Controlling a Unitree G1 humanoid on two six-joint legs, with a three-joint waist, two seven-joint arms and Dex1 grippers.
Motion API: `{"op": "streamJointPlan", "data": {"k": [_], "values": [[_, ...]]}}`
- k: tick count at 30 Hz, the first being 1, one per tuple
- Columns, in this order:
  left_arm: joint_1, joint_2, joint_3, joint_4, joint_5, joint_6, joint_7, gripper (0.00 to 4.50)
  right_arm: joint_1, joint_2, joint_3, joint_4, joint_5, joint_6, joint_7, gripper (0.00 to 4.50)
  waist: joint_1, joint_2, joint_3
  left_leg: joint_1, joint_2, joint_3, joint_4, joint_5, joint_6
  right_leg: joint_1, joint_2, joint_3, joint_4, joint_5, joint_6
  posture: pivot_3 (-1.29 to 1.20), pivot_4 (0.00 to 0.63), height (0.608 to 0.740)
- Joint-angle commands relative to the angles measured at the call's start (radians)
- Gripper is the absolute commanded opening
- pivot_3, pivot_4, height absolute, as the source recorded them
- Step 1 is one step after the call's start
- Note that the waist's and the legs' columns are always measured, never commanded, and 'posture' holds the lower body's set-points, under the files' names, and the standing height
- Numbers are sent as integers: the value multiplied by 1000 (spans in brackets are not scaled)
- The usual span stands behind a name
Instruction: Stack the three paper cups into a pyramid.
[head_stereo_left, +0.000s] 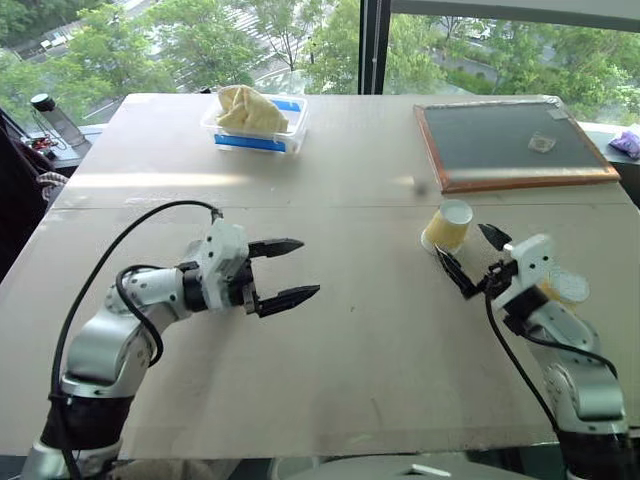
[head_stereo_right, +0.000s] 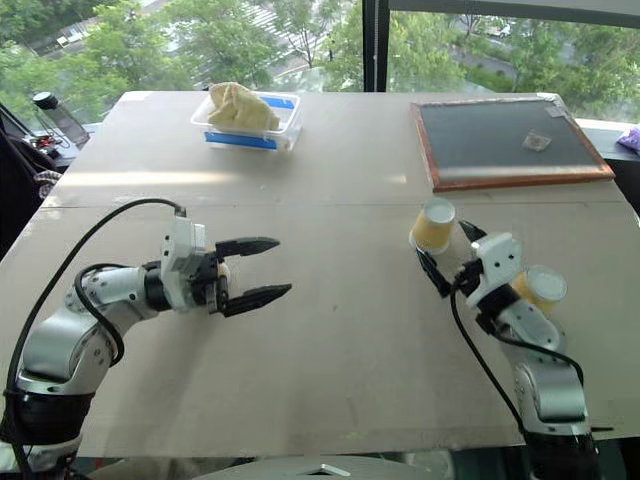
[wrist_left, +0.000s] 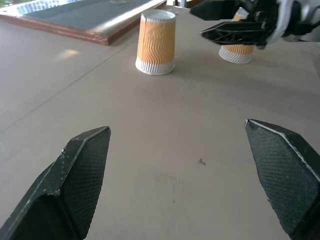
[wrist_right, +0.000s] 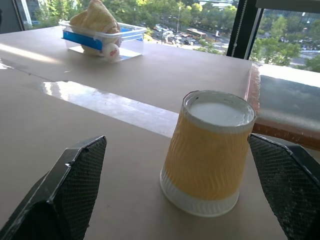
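1. With nothing stacked yet, you're at the very first reach: your right gripper (head_stereo_left: 473, 262) hangs just short of an upturned paper cup (head_stereo_left: 447, 227), jaws spread wide and empty, and the right wrist view has that cup (wrist_right: 209, 152) sitting squarely between the two fingers.
2. That cup stands base-up on the table (head_stereo_left: 360, 340), near the framed board (head_stereo_left: 510, 145) but apart from it.
3. A second cup (head_stereo_right: 538, 288) stands just beside your right forearm, on its outer side; the left wrist view catches it (wrist_left: 237, 51) behind the right gripper's fingers. I can only just pick out a third cup from here.
4. Your left gripper (head_stereo_left: 289, 270) hovers right above that third cup, well away from the other two, fingers wide apart, holding nothing, pointed across toward them.
5. Next move, as I read it: ease the right gripper forward until the fingers bracket the cup's ribbed wall, then close gently; paper will crush.
6. Mind the forearm: swing it outward and you'll likely knock the second cup.
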Motion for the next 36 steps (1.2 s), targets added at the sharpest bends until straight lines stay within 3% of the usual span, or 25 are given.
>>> {"op": "streamJointPlan", "data": {"k": [1,13,14,15,16,19,23,27,36], "values": [[-87,28,-15,3,-11,35,-33,4407,-98,55,3,62,-16,41,-87,4500,0,0,0,-2,0,0,0,0,0,-1,0,-1,-1,0,0,0,150,740],[-179,37,-7,56,26,18,-49,4407,-253,103,0,274,-57,-22,-107,4500,-1,1,1,-7,-1,0,1,0,0,-5,0,-2,1,0,0,0,150,740],[-179,33,-5,56,27,15,-44,4500,-256,101,-1,281,-59,-28,-105,3960,-1,1,1,-7,-1,0,1,0,0,-5,0,-2,1,0,0,0,150,740],[-181,31,-5,56,32,12,-39,4500,-259,99,-3,287,-59,-32,-104,3733,-1,1,1,-7,-1,0,1,0,0,-5,0,-2,1,0,0,0,150,740],[-184,23,-2,58,35,5,-28,4500,-262,97,-5,295,-59,-37,-100,3108,-1,1,1,-7,-1,0,1,0,0,-5,0,-2,1,0,0,0,150,740],[-194,4,6,63,38,-6,-4,4500,-267,88,-7,310,-59,-51,-86,2194,-1,1,1,-7,-1,0,2,0,0,-5,0,-2,1,0,0,0,150,740],[-177,18,48,29,-7,36,4,4500,-284,78,35,293,-52,-39,-30,2181,-4,1,1,-7,-1,0,2,0,0,-5,0,-2,2,0,0,0,150,740],[-114,77,158,15,-22,70,13,4500,-341,133,161,263,-58,20,21,2181,-27,1,1,-6,0,-1,1,0,0,-5,1,-2,3,0,0,0,150,740],[82,180,339,-36,-55,126,-23,4500,-500,250,322,463,-121,21,85,2181,-18,0,0,-6,1,-4,2,0,0,-5,-1,-3,3,1,0,0,150,740]]}}
